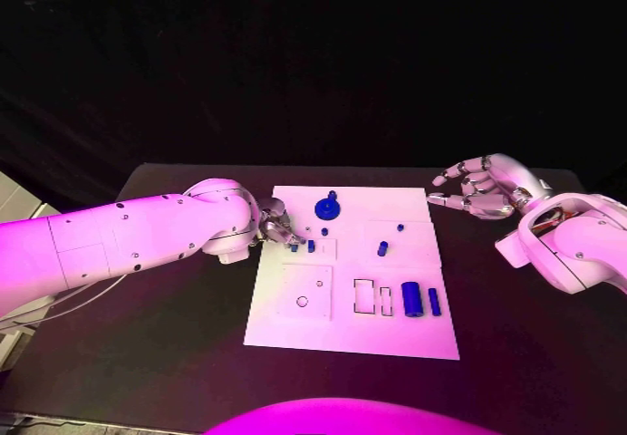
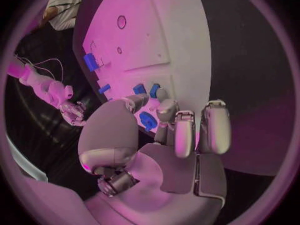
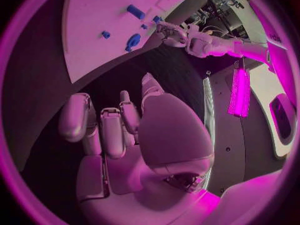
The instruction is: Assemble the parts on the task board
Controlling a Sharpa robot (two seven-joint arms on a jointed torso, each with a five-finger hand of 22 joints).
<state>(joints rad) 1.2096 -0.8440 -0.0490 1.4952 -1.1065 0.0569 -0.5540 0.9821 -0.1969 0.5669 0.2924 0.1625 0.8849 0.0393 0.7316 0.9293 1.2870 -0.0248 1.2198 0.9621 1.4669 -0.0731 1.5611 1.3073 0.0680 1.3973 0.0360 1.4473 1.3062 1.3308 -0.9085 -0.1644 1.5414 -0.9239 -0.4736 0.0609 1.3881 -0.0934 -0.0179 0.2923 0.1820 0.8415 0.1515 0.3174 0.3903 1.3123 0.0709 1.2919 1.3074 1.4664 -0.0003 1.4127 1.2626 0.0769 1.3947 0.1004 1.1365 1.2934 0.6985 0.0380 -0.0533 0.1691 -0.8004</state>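
The white task board (image 1: 342, 322) lies mid-table. On it are a blue gear-like part (image 1: 327, 209), a small peg (image 1: 381, 247), a thick cylinder (image 1: 411, 298) and a thin one (image 1: 434, 302). My left hand (image 1: 277, 227) hovers at the board's left edge, fingers bent down over two small blue parts (image 1: 294, 246) (image 2: 139, 88). In the left wrist view a blue piece (image 2: 147, 120) shows between thumb and fingers (image 2: 167, 110); whether it is pinched I cannot tell. My right hand (image 1: 481, 186) is off the board's far right corner, fingers apart, holding nothing.
The board carries a round hole (image 1: 302, 301) and rectangular slots (image 1: 364, 295) on its near half. Black table (image 1: 170, 335) surrounds the board. My right forearm (image 1: 575, 245) hangs over the table's right side.
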